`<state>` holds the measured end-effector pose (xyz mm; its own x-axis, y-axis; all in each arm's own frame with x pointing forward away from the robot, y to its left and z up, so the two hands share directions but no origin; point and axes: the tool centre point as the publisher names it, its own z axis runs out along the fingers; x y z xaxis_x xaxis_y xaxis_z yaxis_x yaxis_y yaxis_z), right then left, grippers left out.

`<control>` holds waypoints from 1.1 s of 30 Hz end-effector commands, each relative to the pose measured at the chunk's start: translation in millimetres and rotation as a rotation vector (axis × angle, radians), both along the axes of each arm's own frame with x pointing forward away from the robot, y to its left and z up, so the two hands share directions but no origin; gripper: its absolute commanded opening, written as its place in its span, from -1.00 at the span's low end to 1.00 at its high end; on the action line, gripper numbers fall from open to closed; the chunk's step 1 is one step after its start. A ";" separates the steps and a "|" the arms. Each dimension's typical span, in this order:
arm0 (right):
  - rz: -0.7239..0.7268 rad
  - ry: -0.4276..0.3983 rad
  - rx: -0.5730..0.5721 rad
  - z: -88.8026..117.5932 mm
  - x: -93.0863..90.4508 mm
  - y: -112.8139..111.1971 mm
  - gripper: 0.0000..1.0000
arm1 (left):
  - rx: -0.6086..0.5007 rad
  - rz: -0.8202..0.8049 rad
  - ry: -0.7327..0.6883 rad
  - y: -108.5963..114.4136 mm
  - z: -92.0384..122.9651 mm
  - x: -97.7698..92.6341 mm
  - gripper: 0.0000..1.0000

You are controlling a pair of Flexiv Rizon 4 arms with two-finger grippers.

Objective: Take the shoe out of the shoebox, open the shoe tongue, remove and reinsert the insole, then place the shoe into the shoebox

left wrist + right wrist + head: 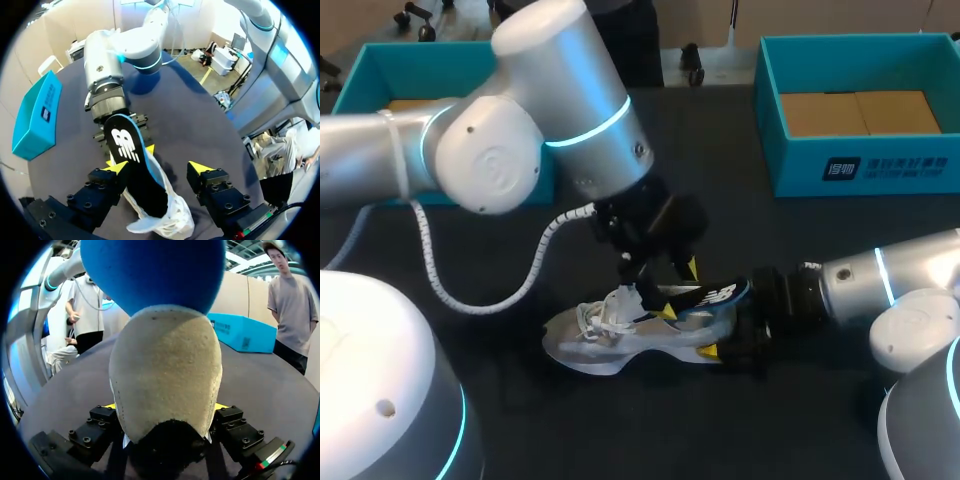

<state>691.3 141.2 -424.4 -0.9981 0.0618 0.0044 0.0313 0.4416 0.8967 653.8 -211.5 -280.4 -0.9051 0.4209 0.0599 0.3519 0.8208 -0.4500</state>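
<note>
A white and grey shoe [610,335] stands on its sole on the dark table, laces away from my right arm. My right gripper [688,332] comes in low from the right and is shut on the shoe's heel [165,370], one yellow tip on each side. A black insole [132,160] with a blue edge and a white logo sticks out of the shoe's opening towards the heel. My left gripper [160,167] hangs over that opening with its fingers wide apart and open. The insole rests against one finger only. In the head view the left gripper [662,275] hides part of the insole [712,295].
A teal shoebox [860,170] stands open at the back right, brown card showing inside. A second teal box [380,70] is at the back left, half behind my left arm. A white cable [480,300] loops over the table beside the shoe.
</note>
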 end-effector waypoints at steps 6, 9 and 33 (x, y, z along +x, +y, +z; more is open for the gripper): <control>-0.001 0.000 -0.003 -2.9 0.7 1.9 -1.00 | 0.004 0.141 -0.150 -1.5 -3.9 -11.7 0.62; -0.001 0.000 -0.003 -2.9 0.7 1.9 -1.00 | 0.003 0.171 -0.169 -5.9 -9.3 -9.9 0.59; -0.001 0.000 -0.003 -2.9 0.7 1.9 -1.00 | -0.033 0.300 -0.274 -30.8 -49.8 7.4 0.40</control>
<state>691.3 141.2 -424.4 -0.9981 0.0618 0.0044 0.0313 0.4416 0.8967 659.7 -237.4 -322.8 -0.9692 0.1361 -0.2052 0.2102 0.8911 -0.4021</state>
